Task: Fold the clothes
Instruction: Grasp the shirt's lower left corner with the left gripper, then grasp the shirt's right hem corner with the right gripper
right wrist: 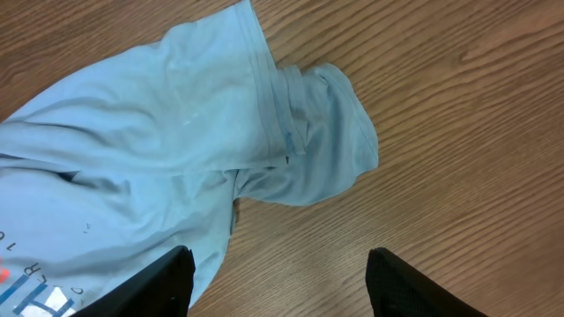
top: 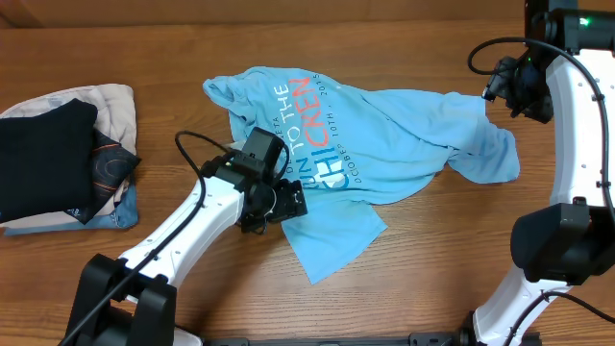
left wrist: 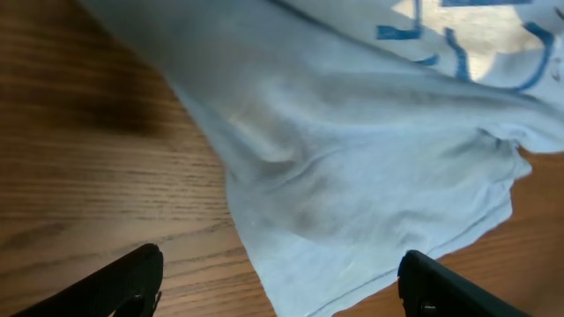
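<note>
The light sky-blue T-shirt [top: 384, 135] lies crumpled and spread across the middle of the table, its white and red print facing up. My left gripper [top: 272, 204] is open and empty, low over the shirt's near lower flap [left wrist: 352, 220]. My right gripper [top: 507, 85] is open and empty, raised above the shirt's far right end, where a sleeve [right wrist: 308, 150] lies bunched on the wood. Both sets of fingers straddle cloth and bare wood without touching the shirt.
A stack of folded garments sits at the left edge: a black one [top: 43, 159] on top of a beige one [top: 110, 101]. The right arm's base [top: 562, 240] stands at the right front. The wooden table [top: 432, 269] shows around the shirt.
</note>
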Controlling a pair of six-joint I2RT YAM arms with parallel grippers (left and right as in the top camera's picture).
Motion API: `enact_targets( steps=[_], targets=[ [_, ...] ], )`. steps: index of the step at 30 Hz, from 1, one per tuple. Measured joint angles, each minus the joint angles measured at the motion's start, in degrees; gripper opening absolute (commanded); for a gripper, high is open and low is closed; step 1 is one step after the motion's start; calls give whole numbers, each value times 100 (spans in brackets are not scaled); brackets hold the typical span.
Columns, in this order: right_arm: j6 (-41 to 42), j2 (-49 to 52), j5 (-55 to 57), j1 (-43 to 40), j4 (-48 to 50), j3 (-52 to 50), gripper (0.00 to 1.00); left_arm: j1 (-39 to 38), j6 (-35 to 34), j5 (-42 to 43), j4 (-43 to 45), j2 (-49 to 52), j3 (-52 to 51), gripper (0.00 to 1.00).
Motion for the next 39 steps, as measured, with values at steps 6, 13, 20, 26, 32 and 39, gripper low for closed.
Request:
enact_targets(
  steps=[6, 13, 20, 26, 32, 39],
  targets=[
    [-2, 0, 9, 0, -22, 0, 66, 0, -302, 74, 479, 352, -68, 82],
    [-4, 0, 24, 0, -59, 0, 66, 0, -437, 289, 667, 815, -74, 61],
    [-4, 0, 24, 0, -61, 0, 66, 0, -457, 363, 693, 824, -74, 9],
    [-2, 0, 26, 0, -72, 0, 66, 0, -426, 380, 800, 824, -74, 4],
    [-4, 0, 26, 2, -81, 0, 66, 0, -201, 350, 673, 822, -39, 4],
    [-2, 0, -50, 0, -407, 0, 66, 125, 485, -625, -575, 433, 887, 4]
  ],
)
